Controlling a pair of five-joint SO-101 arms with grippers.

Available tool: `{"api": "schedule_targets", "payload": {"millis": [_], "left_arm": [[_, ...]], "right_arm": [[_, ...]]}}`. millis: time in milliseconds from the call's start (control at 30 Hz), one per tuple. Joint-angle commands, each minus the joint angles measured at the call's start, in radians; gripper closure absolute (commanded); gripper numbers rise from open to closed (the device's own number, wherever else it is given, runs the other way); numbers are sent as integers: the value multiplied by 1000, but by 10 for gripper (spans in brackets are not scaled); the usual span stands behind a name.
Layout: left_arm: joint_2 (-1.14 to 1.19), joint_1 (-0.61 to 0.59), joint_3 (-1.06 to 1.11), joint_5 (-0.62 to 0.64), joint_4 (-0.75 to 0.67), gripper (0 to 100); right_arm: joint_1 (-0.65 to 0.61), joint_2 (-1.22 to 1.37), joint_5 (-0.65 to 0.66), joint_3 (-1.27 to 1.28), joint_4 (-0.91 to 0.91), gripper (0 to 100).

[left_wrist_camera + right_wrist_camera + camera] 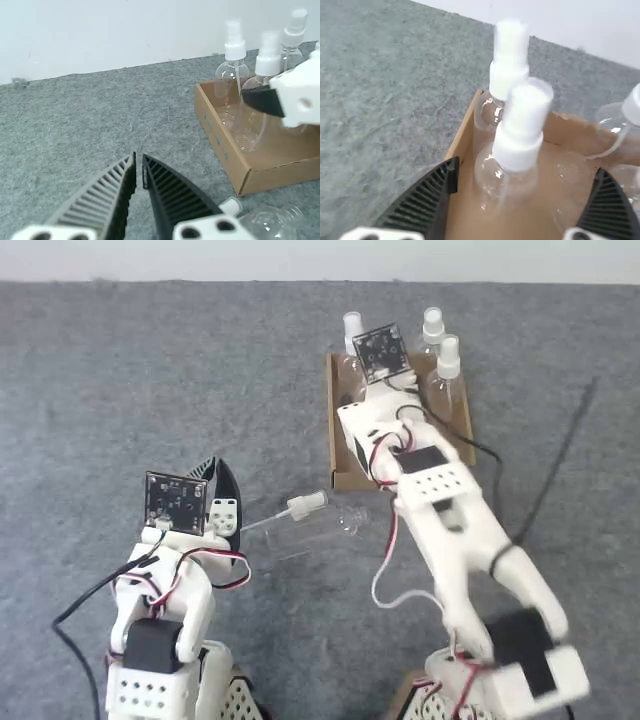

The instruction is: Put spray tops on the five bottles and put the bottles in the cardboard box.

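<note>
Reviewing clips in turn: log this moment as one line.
left gripper shut, empty | right gripper open around clear spray-topped bottle in brown cardboard box | another clear bottle lying on grey carpet outside box

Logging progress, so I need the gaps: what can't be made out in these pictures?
1. Bottle count in the cardboard box: high view, the right arm covers its middle.
2. Whether the spray tops on the boxed bottles are screwed tight: high view, too small.
3. Most of the lying bottle: left wrist view, cut off by the frame edge.
</note>
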Motion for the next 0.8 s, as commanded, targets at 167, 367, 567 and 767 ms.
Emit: {"api": "schedule_targets", "payload": {"millis": [167,367,567,767], "left_arm": [[11,-3,-7,11,-28,987],[18,-3,-8,11,-28,987],[60,-3,-54,-68,-5,987],[404,-11,-200,-170,72,987]], "right_arm": [[-27,-415,6,-41,429,658],[-154,-510,3,17,654,658],[-156,-676,12,299,676,659],[70,-966,236,437,970,659]]}}
